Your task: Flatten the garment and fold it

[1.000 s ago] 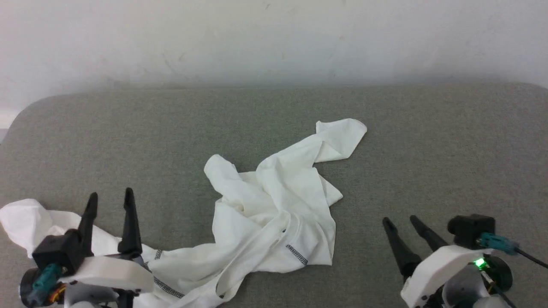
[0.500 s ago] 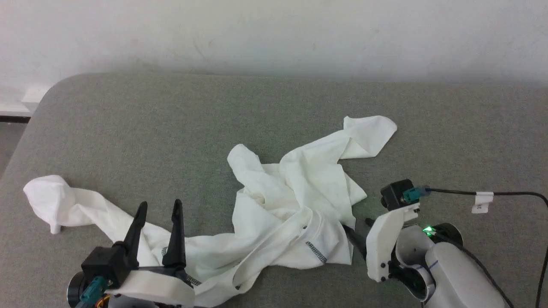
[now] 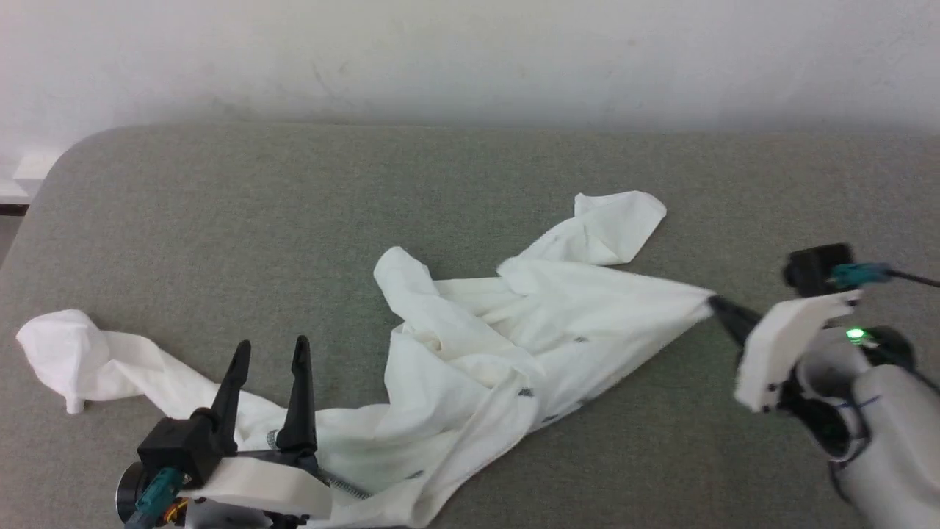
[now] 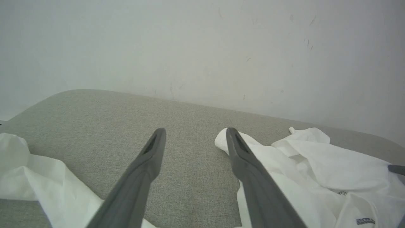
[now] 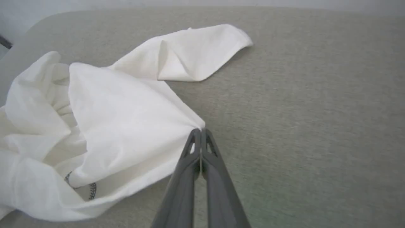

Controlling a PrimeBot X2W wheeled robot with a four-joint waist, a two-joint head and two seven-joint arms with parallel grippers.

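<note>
right hand [image 3: 714, 303] clenched on garment [image 3: 558, 323] edge, cloth taut there | left hand [image 3: 271, 344] released, fingers apart, over sleeve | garment crumpled on grey table [image 3: 220, 206]

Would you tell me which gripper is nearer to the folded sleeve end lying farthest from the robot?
Right. The right gripper, shut on the garment's edge, is just to that sleeve end's right and closer to the robot; the left gripper, open, is far across the garment.
</note>
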